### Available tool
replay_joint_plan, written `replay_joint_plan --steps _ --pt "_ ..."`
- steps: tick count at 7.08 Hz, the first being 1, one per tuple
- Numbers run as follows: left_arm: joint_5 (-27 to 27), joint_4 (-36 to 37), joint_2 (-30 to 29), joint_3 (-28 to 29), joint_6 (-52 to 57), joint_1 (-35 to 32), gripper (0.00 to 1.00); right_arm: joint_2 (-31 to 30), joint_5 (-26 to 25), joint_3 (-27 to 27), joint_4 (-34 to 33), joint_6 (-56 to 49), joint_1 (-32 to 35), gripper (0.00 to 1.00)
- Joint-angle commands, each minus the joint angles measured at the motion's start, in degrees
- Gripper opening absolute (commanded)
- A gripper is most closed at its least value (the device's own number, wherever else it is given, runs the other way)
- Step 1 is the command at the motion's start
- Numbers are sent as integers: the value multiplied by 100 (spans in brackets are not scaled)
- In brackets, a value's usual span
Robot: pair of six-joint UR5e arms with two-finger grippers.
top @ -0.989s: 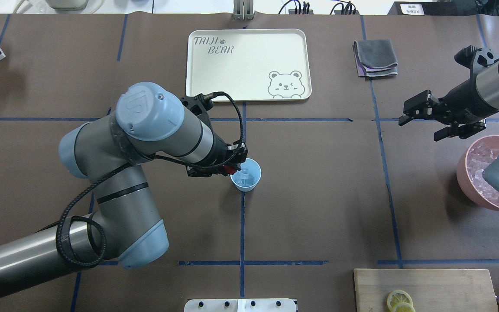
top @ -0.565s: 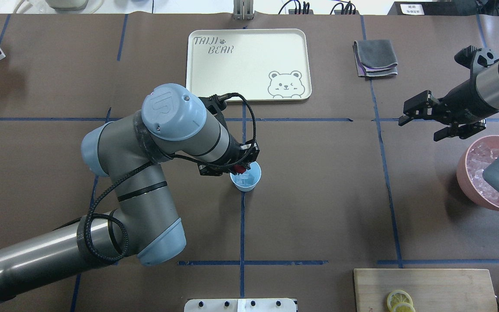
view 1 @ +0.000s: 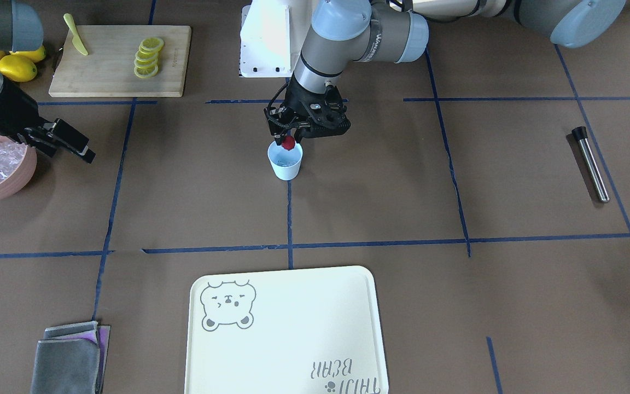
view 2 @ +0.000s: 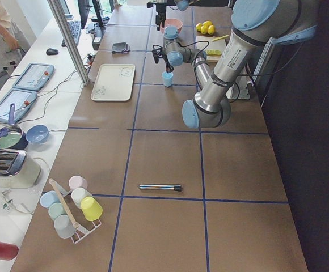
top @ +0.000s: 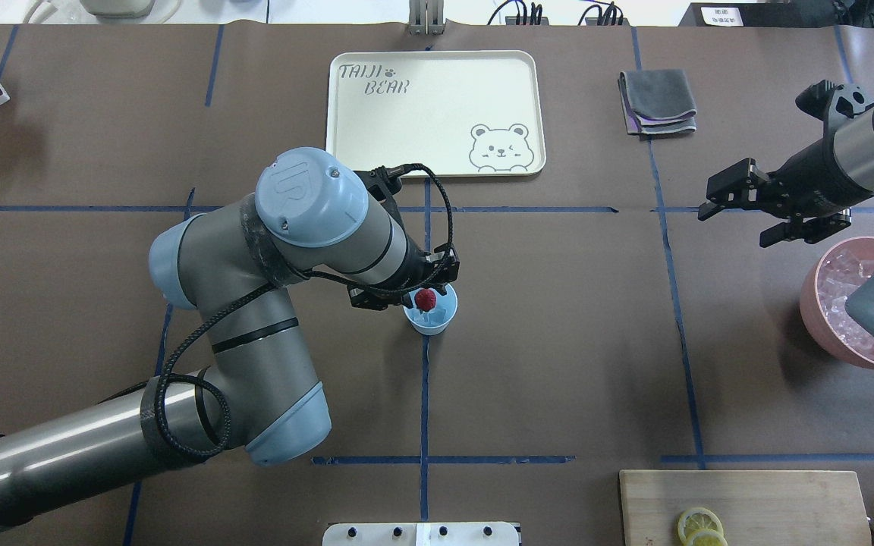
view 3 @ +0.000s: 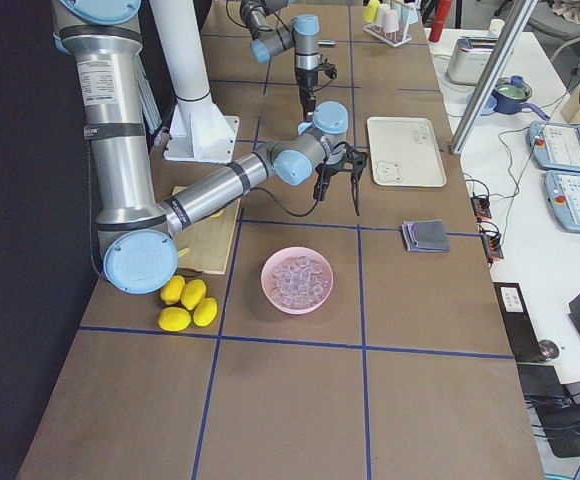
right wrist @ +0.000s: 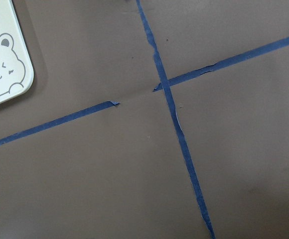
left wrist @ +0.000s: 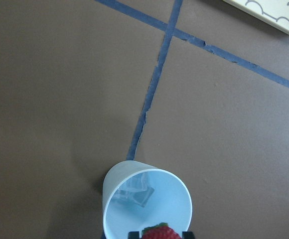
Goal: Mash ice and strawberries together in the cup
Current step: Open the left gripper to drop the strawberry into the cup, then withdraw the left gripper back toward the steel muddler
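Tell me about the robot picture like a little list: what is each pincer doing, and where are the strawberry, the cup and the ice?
Left pincer: letting go of the strawberry, right over the cup
Right pincer: open, empty, in the air near the pink bowl
Strawberry: red, not down in the cup yet
Cup: pale blue, upright on the table
Ice: a few clear cubes in the cup, more in the pink bowl

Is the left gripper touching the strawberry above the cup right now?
Letting go. In the left wrist view the strawberry sits loose between the opening fingertips of the left gripper, over the cup.
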Motion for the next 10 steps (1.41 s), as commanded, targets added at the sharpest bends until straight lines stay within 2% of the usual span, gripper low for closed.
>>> replay_joint_plan --steps 1,2,3,4,5,7,9,10 --pt "157 -4 7 -3 17 6 87 0 0 -3 0 0 -1 100" --pt "158 48 42 -160 17 -11 87 0 9 -3 0 0 7 100" --pt "158 92 390 -466 25 -116 87 -9 9 -20 0 0 7 100" --pt "88 84 1116 -1000 365 -404 87 -52 18 -20 0 -9 7 100" --pt "79 128 1837 -1510 1404 -555 87 -61 26 -20 0 -9 7 100" --pt "-148 146 3357 -2163 2822 -1037 87 -96 26 -29 0 -9 25 100" --pt "-1217 76 4694 -2341 4918 -2430 87 -106 26 -29 -9 -88 51 100" --pt "-1466 101 5101 -2210 6052 -3098 87 -97 35 -29 -9 -88 51 100"
